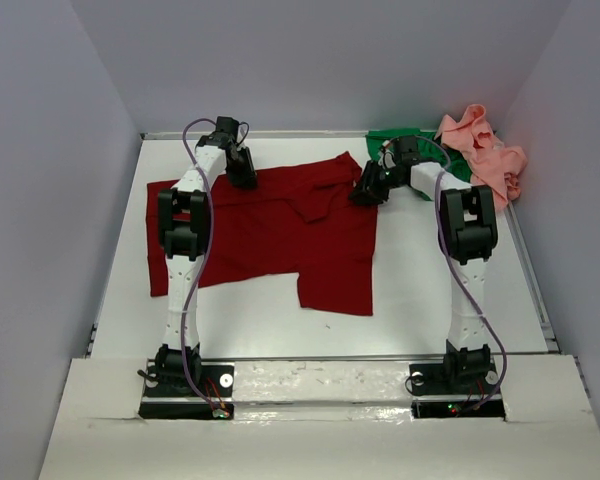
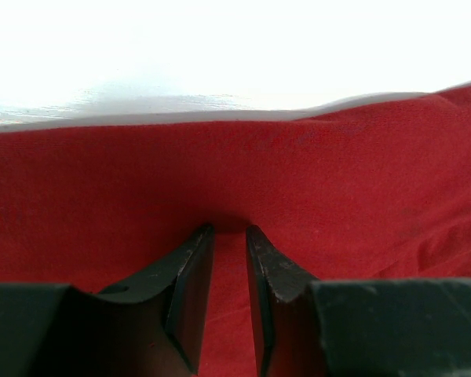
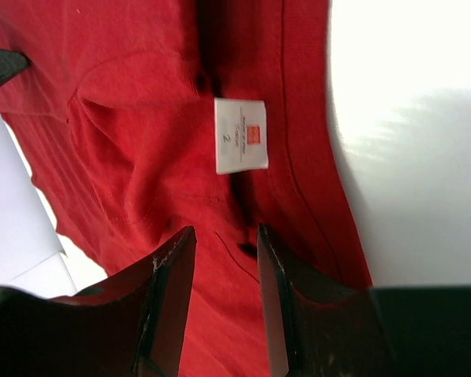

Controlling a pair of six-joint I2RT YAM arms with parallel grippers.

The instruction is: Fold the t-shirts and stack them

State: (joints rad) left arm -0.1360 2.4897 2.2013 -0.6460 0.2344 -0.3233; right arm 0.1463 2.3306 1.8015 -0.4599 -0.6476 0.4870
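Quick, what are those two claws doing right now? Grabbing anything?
Left gripper: fingers nearly together, pinching a fold of the dark red t-shirt.
Right gripper: narrow gap, red cloth between the fingers; a firm grip cannot be told.

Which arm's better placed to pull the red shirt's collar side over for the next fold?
Right, probably. The right gripper sits over the dark red t-shirt beside its neck label; the left gripper is at the far hem.

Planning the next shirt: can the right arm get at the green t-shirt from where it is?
Probably yes: the green t-shirt lies just behind the right tool, with nothing between, though that tool looks pinched on the red t-shirt.
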